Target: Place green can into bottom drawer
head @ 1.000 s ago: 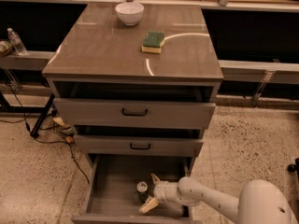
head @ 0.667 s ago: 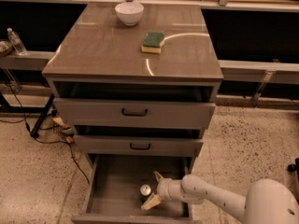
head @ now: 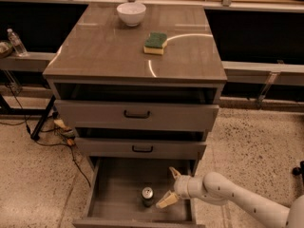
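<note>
Jaws apart, nothing between them. Gripper (head: 170,187) sits inside the bottom drawer (head: 114,186), at its right side. Green can (head: 147,195) stands upright on the drawer floor just left of the gripper, near the front edge. On the cabinet top: bowl (head: 131,13) at the back edge, sponge (head: 156,42) right of centre.

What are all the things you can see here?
green can: one, green with silver top, upright in the bottom drawer
bottom drawer: one, grey, pulled open
upper drawers: two, grey with black handles
white bowl: one, back of the cabinet top
sponge: one, green and yellow, on the cabinet top
water bottle: one, clear, far left
cables: dark, floor at left
gripper: one, cream, open, just right of the can
</note>
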You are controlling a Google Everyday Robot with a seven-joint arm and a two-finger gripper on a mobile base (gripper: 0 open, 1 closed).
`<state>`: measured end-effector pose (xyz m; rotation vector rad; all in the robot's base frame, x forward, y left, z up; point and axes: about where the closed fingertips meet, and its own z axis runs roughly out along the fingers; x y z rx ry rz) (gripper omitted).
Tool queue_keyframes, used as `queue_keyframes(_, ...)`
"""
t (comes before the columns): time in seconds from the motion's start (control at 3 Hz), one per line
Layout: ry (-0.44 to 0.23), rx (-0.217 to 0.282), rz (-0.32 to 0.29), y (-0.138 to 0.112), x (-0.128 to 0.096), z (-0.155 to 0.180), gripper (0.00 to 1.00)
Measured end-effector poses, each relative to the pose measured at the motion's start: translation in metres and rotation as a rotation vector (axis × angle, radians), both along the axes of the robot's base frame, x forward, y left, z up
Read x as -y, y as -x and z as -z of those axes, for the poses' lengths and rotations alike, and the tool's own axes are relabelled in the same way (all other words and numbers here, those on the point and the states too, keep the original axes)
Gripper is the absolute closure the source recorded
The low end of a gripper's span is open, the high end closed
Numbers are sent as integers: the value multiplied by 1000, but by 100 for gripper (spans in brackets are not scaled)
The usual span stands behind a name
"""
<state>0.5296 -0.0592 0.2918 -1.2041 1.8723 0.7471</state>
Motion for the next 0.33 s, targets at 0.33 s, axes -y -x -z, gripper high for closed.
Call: queue_keyframes(0.33, 44, 20, -19, 16, 46, -46, 0)
